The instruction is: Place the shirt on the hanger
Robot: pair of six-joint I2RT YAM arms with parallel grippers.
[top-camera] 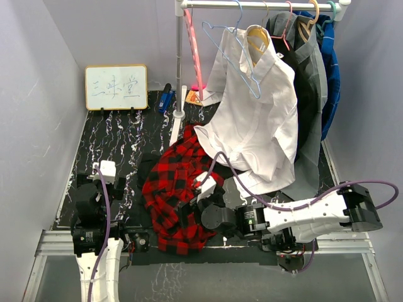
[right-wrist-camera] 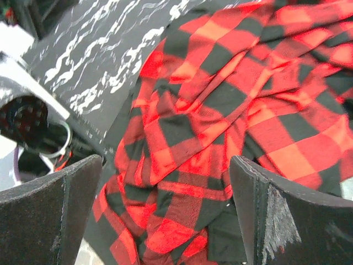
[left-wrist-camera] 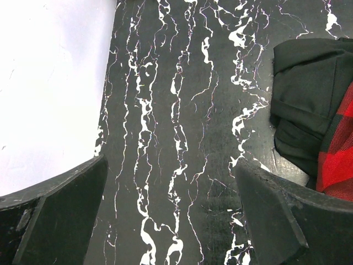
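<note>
Table (top-camera: 126, 138): bare dark marbled top lies between the left jaws.
Shirt (top-camera: 170, 189): a crumpled heap directly under the right jaws; its edge just reaches the left gripper's inner finger. I cannot pick out a collar or shoulder.
Hanger (top-camera: 219, 27): up on the rail (top-camera: 264, 5), far beyond both sets of jaws, against a white shirt (top-camera: 252, 126).
Right gripper (right-wrist-camera: 165, 182): spread and empty above the folds. Best, I judge, to come down on one raised ridge and pinch few layers, not the whole mound.
Left gripper (left-wrist-camera: 171, 187): spread and empty; likely needed to take a second edge so the cloth opens out.
</note>
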